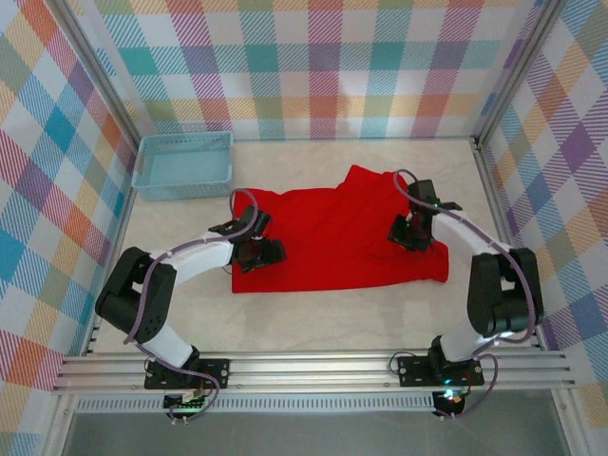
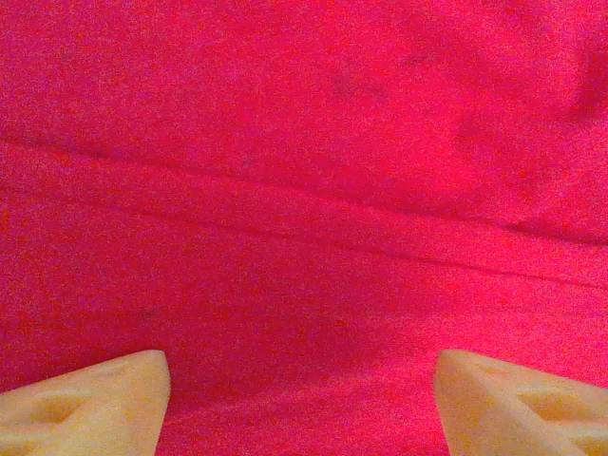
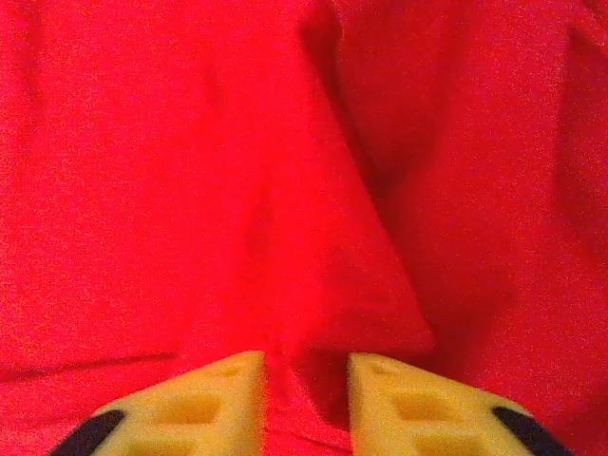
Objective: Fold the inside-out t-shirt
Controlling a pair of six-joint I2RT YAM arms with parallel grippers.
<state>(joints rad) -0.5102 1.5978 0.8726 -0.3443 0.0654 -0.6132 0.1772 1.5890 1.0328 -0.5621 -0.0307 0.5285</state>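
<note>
the left end effector (image 2: 302,375) hung with its fingers spread wide over the cloth, holding nothing, while the right end effector (image 3: 306,370) was nearly closed, above a raised ridge of fabric, also holding nothing. under both lay the red t-shirt (image 1: 332,237), spread across the middle of the worktop (image 1: 313,318), near the blue basket (image 1: 183,166). soft, light and limp, it would likely sag and crease; hems or corners looked the best holds.
</note>
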